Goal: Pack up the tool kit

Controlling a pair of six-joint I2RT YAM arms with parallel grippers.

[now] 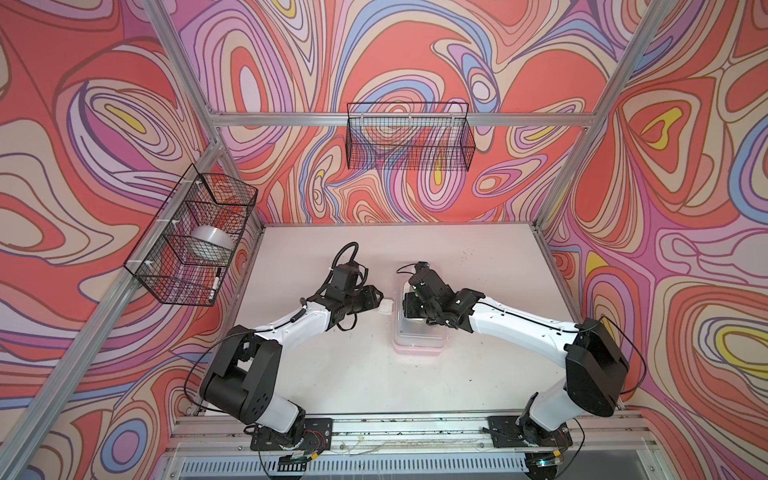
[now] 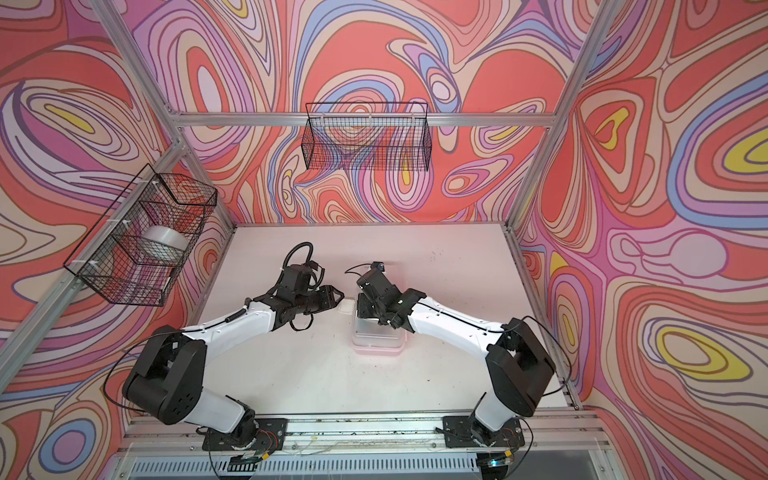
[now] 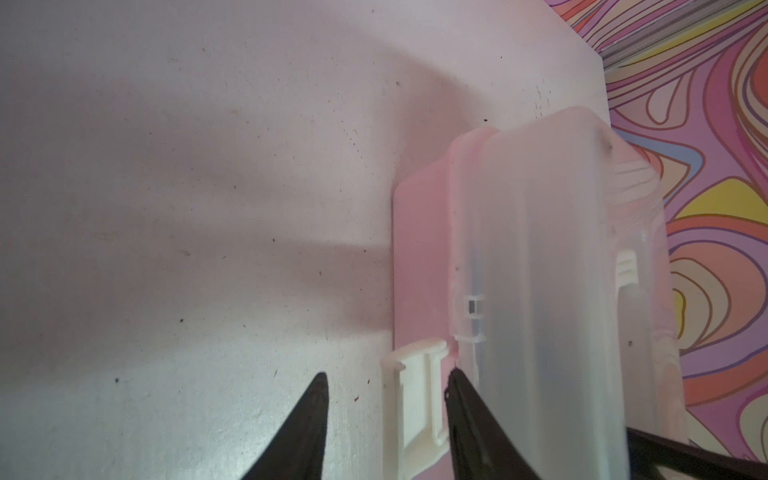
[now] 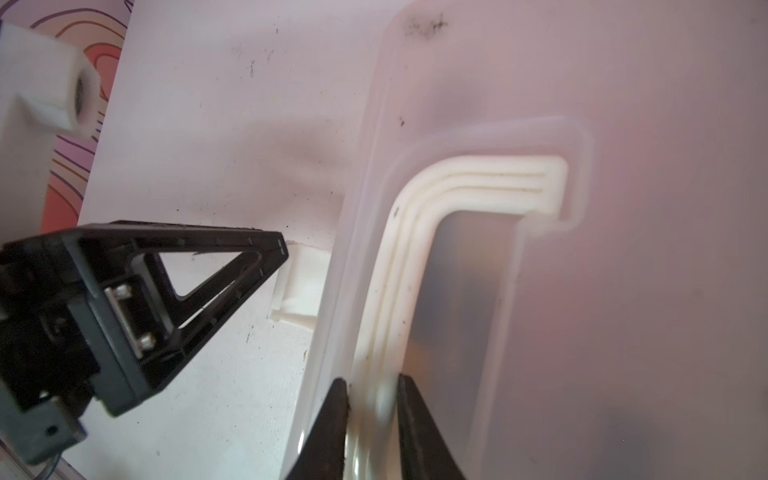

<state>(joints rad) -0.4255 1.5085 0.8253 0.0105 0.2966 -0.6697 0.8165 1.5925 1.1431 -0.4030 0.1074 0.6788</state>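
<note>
Your right gripper clamps the white handle, steadying the case; left gripper straddles the latch, jaws apart (likely to snap it shut).

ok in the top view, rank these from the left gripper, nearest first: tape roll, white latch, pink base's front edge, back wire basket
From the left gripper:
1. white latch, right at its tips
2. pink base's front edge, down-right of it
3. tape roll in the side basket and back wire basket: both far, too close to call
</note>
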